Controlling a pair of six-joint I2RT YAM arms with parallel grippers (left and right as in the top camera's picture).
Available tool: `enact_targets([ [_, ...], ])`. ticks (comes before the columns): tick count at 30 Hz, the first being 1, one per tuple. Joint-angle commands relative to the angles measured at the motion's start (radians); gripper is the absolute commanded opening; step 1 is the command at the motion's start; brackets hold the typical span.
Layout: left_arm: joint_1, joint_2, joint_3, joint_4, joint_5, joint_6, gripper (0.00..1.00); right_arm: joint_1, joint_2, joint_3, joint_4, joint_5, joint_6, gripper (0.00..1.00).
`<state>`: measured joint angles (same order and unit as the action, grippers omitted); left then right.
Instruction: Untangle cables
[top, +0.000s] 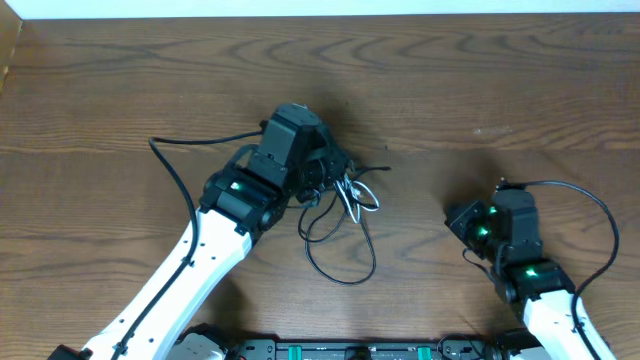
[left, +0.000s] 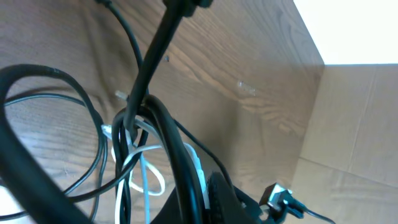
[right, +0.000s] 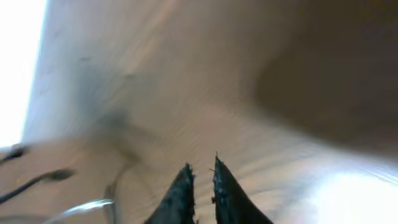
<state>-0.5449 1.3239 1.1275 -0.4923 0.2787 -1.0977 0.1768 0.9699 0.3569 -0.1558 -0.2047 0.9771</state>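
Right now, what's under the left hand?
The tangled core of the cables: black loops and a white cord spill out on its right. The left hand covers the core itself, so any grip is hidden.

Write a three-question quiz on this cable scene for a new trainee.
1. True or false: the right gripper is touching the cables.
2. What colour is the one light cord among the black ones? A) white B) yellow C) red
3. In the overhead view, which arm's gripper sits over the cables?

Key:
1. False. It is off to the side, over bare wood.
2. A
3. The left gripper.
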Motion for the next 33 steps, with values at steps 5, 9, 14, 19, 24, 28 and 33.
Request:
enact_targets([
  [5, 0.009, 0.0, 0.009, 0.008, 0.024, -0.008, 0.08, 0.002, -0.042, 0.0, 0.05, -0.618, 0.146, 0.35],
  [9, 0.009, 0.0, 0.009, 0.008, 0.024, -0.092, 0.08, 0.102, -0.04, 0.0, 0.071, -0.533, 0.307, 0.43],
  [14, 0.008, 0.0, 0.009, 0.008, 0.025, -0.12, 0.08, 0.28, -0.04, 0.0, 0.201, -0.363, 0.437, 0.43],
  [19, -0.023, 0.0, 0.009, 0.008, 0.024, -0.135, 0.08, 0.391, -0.018, 0.0, 0.243, -0.214, 0.56, 0.35],
  [24, -0.057, 0.0, 0.009, 0.008, 0.024, -0.139, 0.08, 0.423, 0.07, 0.0, 0.364, -0.145, 0.583, 0.31],
  [28, -0.074, 0.0, 0.009, 0.009, 0.024, -0.165, 0.08, 0.431, 0.138, 0.0, 0.415, -0.179, 0.615, 0.19],
  [33, -0.074, 0.0, 0.009, 0.022, 0.007, -0.164, 0.08, 0.434, 0.174, 0.0, 0.435, -0.235, 0.507, 0.01],
])
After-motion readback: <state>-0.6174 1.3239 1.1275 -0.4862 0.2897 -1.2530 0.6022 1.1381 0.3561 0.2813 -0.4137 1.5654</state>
